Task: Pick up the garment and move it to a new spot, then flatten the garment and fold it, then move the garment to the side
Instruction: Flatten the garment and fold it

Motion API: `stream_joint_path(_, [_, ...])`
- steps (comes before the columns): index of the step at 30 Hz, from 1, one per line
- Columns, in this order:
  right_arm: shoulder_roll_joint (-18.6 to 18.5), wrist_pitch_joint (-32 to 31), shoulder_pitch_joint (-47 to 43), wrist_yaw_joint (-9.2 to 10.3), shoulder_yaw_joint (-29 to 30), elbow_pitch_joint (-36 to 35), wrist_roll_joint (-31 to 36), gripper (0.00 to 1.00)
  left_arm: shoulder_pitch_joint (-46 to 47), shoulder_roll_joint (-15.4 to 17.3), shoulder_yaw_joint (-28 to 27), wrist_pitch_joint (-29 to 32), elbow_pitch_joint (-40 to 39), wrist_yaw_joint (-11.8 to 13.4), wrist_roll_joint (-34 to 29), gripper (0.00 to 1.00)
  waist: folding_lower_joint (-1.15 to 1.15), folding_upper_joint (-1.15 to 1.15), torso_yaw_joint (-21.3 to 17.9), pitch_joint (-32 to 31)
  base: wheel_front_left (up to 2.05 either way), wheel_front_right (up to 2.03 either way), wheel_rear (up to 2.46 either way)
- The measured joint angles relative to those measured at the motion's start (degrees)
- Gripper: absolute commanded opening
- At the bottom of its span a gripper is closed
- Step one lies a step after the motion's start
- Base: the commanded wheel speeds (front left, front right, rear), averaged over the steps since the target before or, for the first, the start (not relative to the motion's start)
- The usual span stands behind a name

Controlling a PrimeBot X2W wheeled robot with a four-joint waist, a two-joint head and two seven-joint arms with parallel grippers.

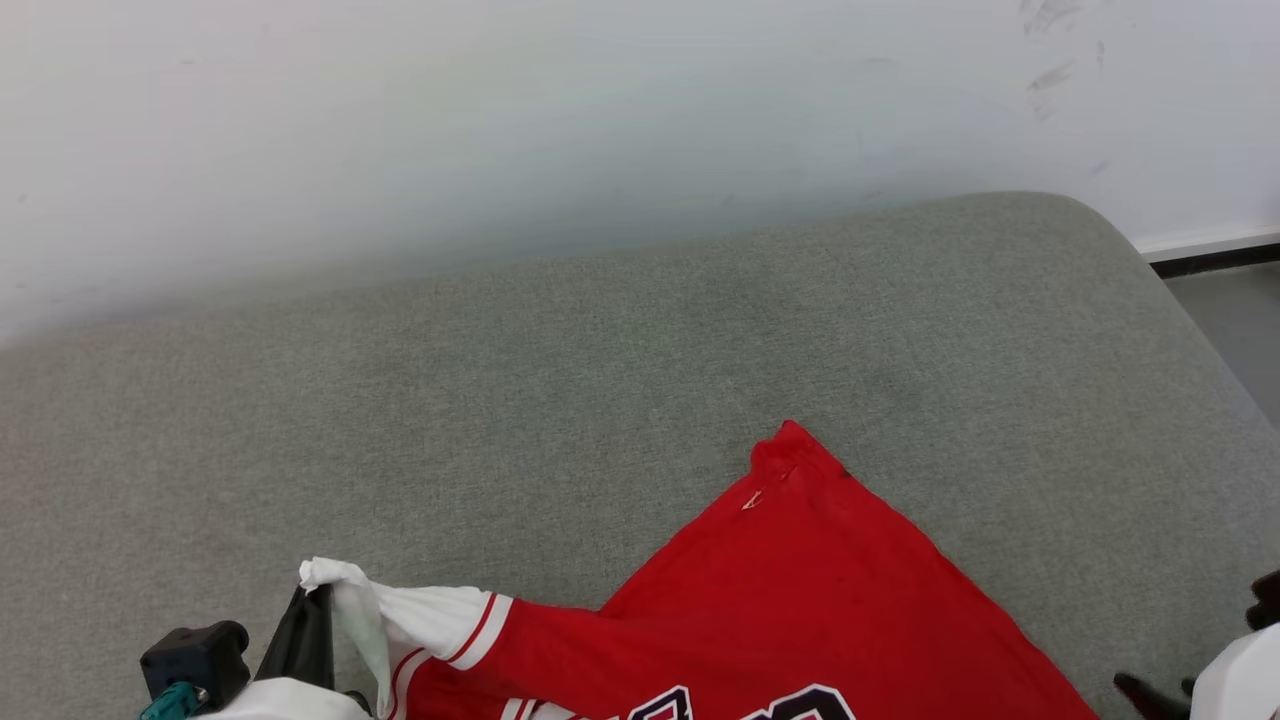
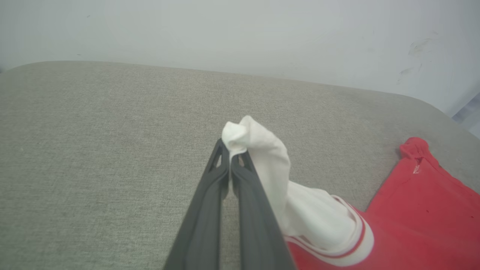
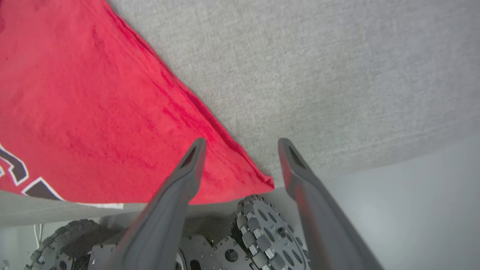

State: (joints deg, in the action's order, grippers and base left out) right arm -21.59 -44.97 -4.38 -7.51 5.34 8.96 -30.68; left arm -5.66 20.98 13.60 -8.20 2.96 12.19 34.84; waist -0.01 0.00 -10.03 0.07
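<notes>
I have my left pincer clamped tight on the bunched tip of one sleeve of the red jersey T-shirt with white, red-striped short sleeves, holding that tip up off the grey woven-fabric cushion; the shirt's body lies flat by the cushion's near edge, one red corner pointing toward the cushion's far side; my right pincer gapes wide, gripping nothing, fingers straddling a hem corner at the cushion's near edge; black roller wheels show just past that edge.
</notes>
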Motion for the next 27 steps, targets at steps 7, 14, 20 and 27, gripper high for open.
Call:
stream_joint_path(7, [2.38,20.14,7.12,0.00,1.34,0.43,0.81,1.00,1.33,0.16,1.00,1.08,-2.26,0.46,-0.90,0.00,0.01,0.00,1.15,2.21,0.00,0.00,0.00])
stream_joint_path(14, [0.65,19.46,17.57,0.00,-4.45,4.71,-4.33,1.00,5.27,0.00,2.50,1.76,-4.27,0.42,-2.00,0.00,0.02,0.00,3.22,6.32,0.00,0.00,0.00])
stream_joint_path(20, [-2.52,3.35,27.98,0.01,-9.43,6.99,-6.16,1.00,9.85,-1.00,4.23,1.74,-4.77,-0.60,-3.05,0.00,0.03,0.00,6.10,10.55,0.00,0.00,0.00])
stream_joint_path(27, [-1.68,-7.83,36.79,0.00,-13.73,8.77,-4.38,1.00,15.19,-2.67,6.24,0.91,-3.74,-2.09,-3.92,0.00,0.03,0.00,10.42,15.35,0.00,0.00,0.00])
